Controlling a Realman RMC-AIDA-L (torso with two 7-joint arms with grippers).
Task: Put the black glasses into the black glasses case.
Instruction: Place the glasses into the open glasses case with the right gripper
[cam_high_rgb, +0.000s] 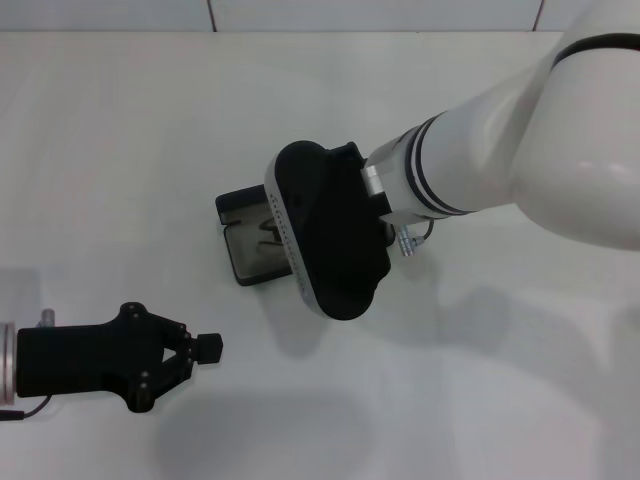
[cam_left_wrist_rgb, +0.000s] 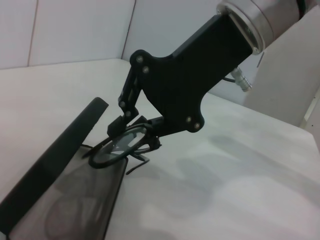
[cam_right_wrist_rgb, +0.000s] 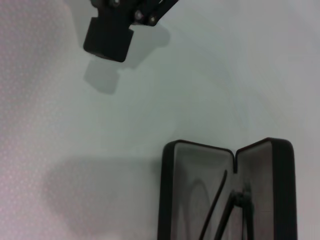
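Note:
The black glasses case (cam_high_rgb: 248, 262) lies open at the table's middle, grey lining up; it also shows in the left wrist view (cam_left_wrist_rgb: 60, 200) and the right wrist view (cam_right_wrist_rgb: 192, 195). My right gripper (cam_left_wrist_rgb: 136, 131) is shut on the black glasses (cam_left_wrist_rgb: 117, 146) at their frame and holds them low over the open case, lenses tilted. In the head view the right wrist (cam_high_rgb: 330, 230) covers most of the glasses; only a thin part (cam_high_rgb: 268, 232) shows. Their temple arms (cam_right_wrist_rgb: 220, 200) reach into the case. My left gripper (cam_high_rgb: 208, 346) is shut and empty at the front left.
The white table (cam_high_rgb: 120, 150) runs to a pale wall at the back. The left gripper also shows in the right wrist view (cam_right_wrist_rgb: 107, 37), well apart from the case.

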